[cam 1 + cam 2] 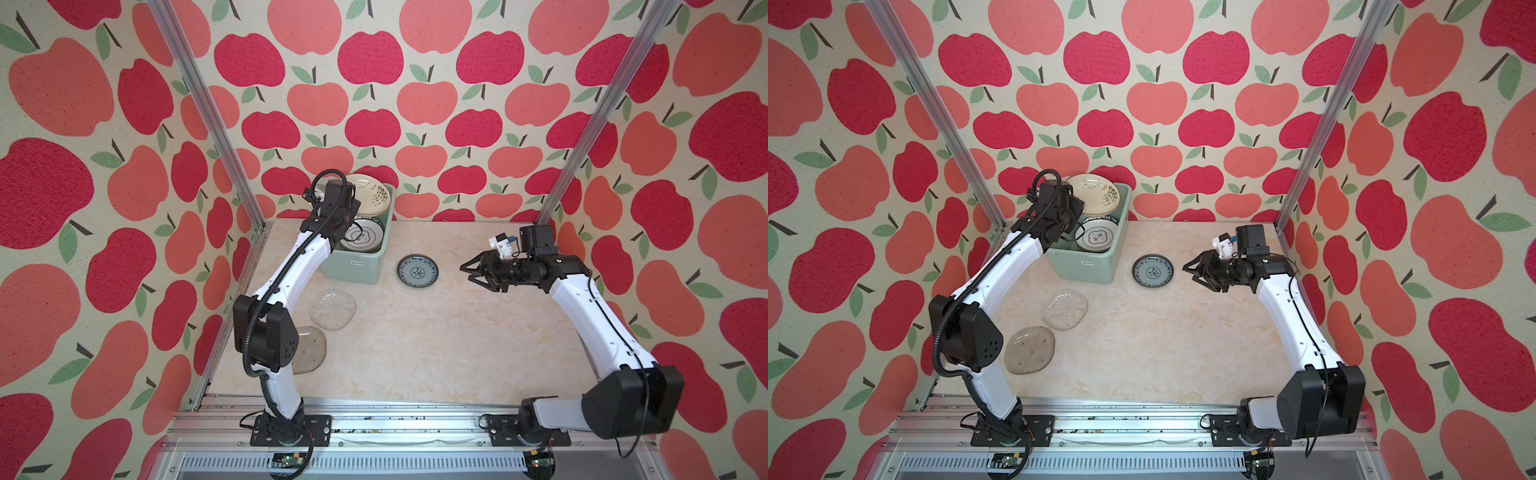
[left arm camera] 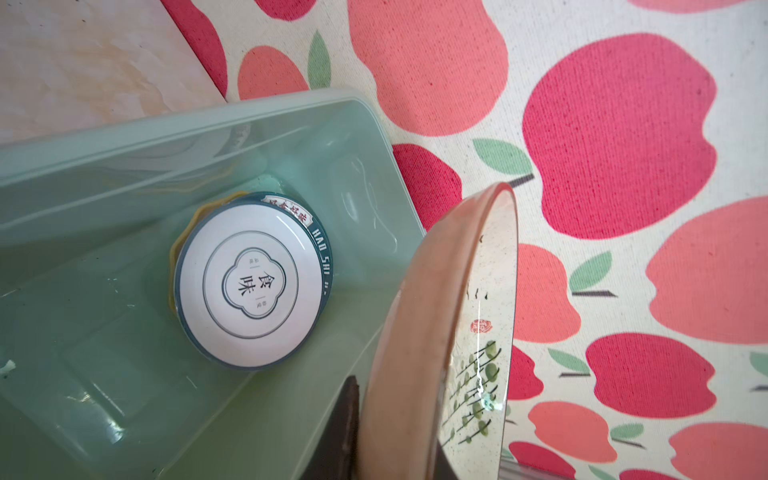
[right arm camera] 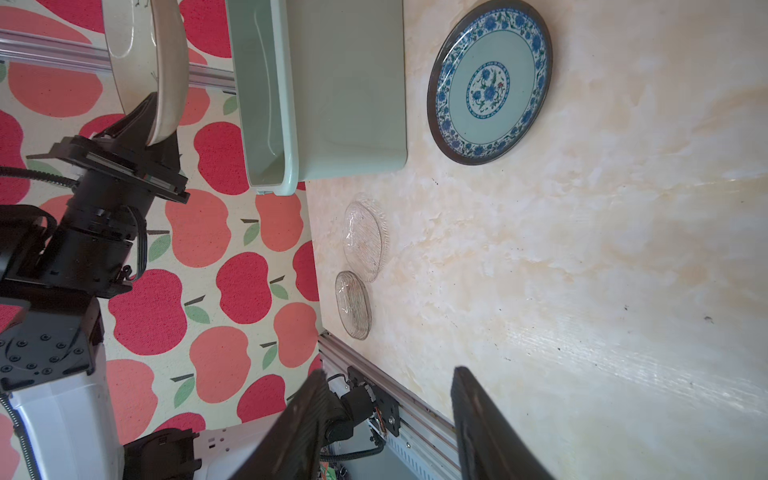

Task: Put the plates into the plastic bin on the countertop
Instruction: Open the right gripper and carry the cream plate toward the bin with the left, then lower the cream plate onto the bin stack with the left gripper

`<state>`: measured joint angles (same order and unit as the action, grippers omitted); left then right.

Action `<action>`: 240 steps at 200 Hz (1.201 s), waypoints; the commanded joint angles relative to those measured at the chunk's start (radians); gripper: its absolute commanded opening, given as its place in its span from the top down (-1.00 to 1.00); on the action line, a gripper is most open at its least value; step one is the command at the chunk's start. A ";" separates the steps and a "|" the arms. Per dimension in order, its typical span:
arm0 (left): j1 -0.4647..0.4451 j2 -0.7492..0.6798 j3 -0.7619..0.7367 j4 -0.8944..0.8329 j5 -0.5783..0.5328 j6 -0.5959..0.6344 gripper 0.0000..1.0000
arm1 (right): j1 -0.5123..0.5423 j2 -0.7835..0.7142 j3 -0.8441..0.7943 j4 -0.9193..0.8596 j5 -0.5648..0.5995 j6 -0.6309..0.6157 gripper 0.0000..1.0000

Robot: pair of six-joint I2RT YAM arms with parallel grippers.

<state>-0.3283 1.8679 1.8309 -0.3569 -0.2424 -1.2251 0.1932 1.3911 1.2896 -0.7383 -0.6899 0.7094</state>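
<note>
The left wrist view looks down into the pale mint-green rectangular plastic bin [image 2: 124,166]. A round white plate with a dark blue lettered rim [image 2: 249,282] lies on its floor, and the yellow edge of another plate [image 2: 181,249] shows beneath it. The right wrist view shows the grip most plainly: the left gripper [image 3: 151,124] is clamped on the rim of a round cream plate with green brush marks [image 3: 166,62], held tilted above the bin.

In both top views the bin stands toward 11 o'clock on the beige marble-look countertop [image 1: 457,353]. The right gripper [image 1: 471,274] hangs with its jaws apart, holding nothing, at 3 o'clock from a small round blue-patterned plate [image 1: 417,271].

By count, three plates lie on the countertop: the blue-patterned one, plus the farther clear glass plate [image 1: 1064,309] and the nearer clear glass plate [image 1: 1030,349], both at the bin's 7 o'clock. One plate is held, and two can be seen in the bin.
</note>
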 commanded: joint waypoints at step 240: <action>-0.049 0.495 0.527 -0.459 -0.257 -0.625 1.00 | -0.061 -0.030 -0.046 -0.029 -0.106 -0.062 -0.01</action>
<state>-0.3855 2.3535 2.2948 -0.8268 -0.4664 -1.8175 0.1368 1.3746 1.2449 -0.7753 -0.7731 0.6697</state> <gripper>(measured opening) 0.181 0.503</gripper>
